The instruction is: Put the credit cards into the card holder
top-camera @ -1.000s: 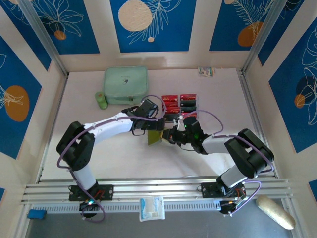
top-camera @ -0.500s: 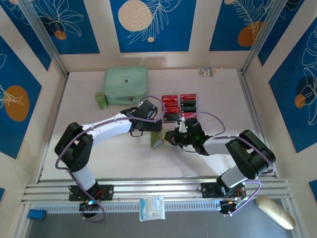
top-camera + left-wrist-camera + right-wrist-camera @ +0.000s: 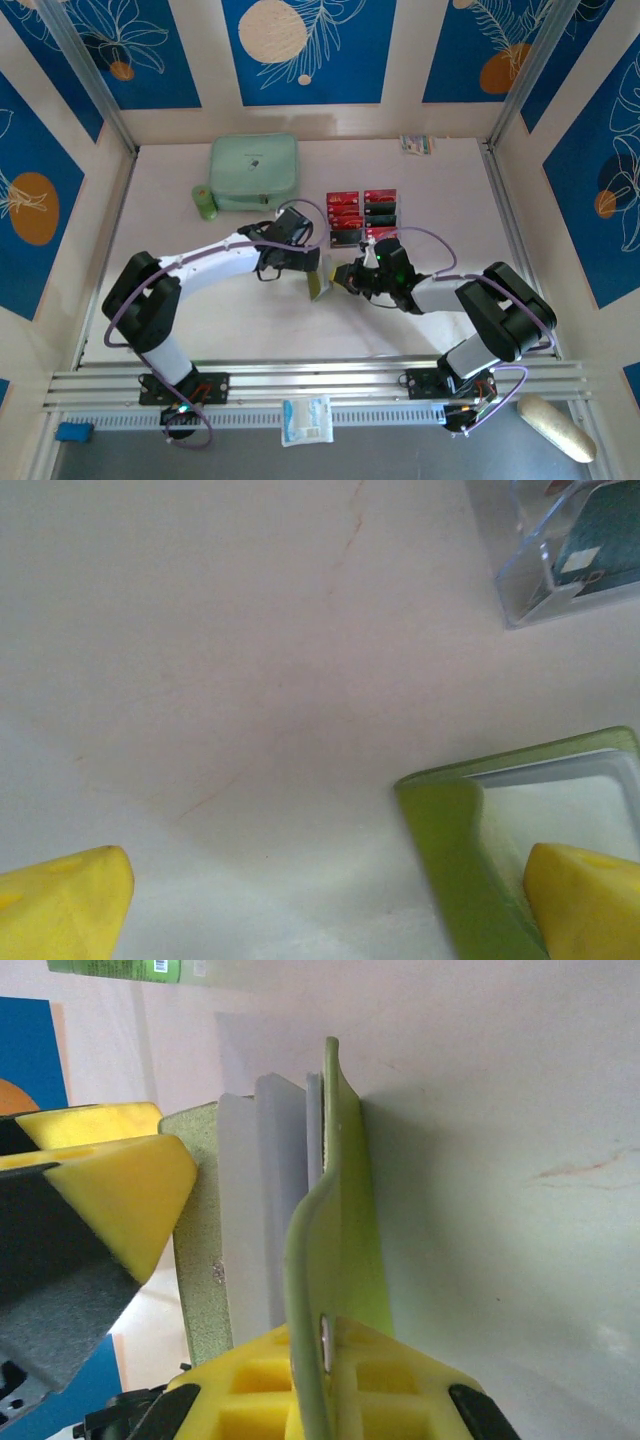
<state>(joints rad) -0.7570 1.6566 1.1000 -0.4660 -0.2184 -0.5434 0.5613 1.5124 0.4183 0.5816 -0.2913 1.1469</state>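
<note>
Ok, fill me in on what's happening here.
The right gripper is shut on one flap of the green card holder, propping it up at mid-table. The left gripper is open, one finger over the holder's pale inside. The red and black cards sit in the clear tray behind; neither gripper holds one.

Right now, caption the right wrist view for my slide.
Right pincer clamps the open card holder; left pincer's fingertip beside its pale pockets.
</note>
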